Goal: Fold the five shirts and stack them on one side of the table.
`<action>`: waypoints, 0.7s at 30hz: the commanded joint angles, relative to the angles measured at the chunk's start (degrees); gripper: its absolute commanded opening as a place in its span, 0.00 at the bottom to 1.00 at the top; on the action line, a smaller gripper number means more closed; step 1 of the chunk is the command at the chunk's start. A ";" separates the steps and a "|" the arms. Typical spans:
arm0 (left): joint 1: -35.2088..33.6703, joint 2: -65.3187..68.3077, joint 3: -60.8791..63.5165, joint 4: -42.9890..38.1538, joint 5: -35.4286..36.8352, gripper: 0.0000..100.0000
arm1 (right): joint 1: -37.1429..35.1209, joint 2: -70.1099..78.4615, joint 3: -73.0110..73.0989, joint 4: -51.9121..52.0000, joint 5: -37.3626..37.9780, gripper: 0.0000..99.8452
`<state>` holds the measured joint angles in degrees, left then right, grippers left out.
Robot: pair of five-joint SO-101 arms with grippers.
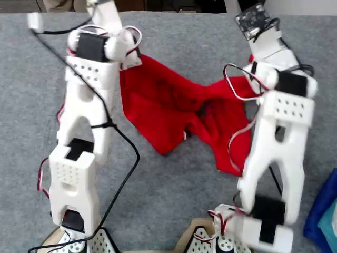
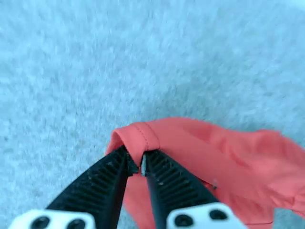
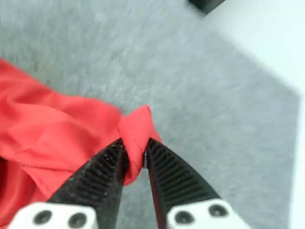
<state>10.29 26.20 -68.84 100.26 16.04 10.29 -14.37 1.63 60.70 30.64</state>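
- My left claw (image 2: 136,164) is clenched on a hemmed corner of the crumpled red cotton shirt (image 1: 174,100). The stitched hem is pinched right at the tips of the ribbed black fingers (image 2: 105,179).
- My right claw (image 3: 136,155) is clenched in the same way on another corner of that shirt. A small bunch of cloth stands up between its tips.
- The shirt spans the gap between my two arms. Its middle is gathered into deep creases, and its lower folds lie on the grey felt-covered desk (image 1: 210,31).
- A blue and teal fabric pile (image 1: 324,211) sits at the desk's edge beside my right arm's base, well apart from the red shirt. I judge it to be the stacking side, but I cannot tell how many pieces it holds.
- Step in hand, as judged: spreading. The shirt is gripped at two corners but is not yet flat, so no fold has been made in it.
- Next move, as judged: draw both claws apart evenly until the slack in the middle is gone, then lower the cloth flat onto the desk.
- Caution: both grips hold only a little cloth at the tips, so an uneven pull could free one corner.
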 commanded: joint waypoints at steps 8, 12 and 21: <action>-1.23 -29.49 5.89 0.62 -10.99 0.02 | -0.66 -26.07 -2.95 -3.69 -7.30 0.01; -1.32 -41.19 13.54 0.62 -15.03 0.02 | -0.57 -32.13 -4.35 -3.87 -8.18 0.01; -1.32 -62.73 40.70 0.62 -17.76 0.02 | -1.01 -36.00 -13.85 9.32 -5.80 0.01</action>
<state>9.49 -31.21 -35.96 100.35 -1.36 10.11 -50.42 -8.04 66.15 23.96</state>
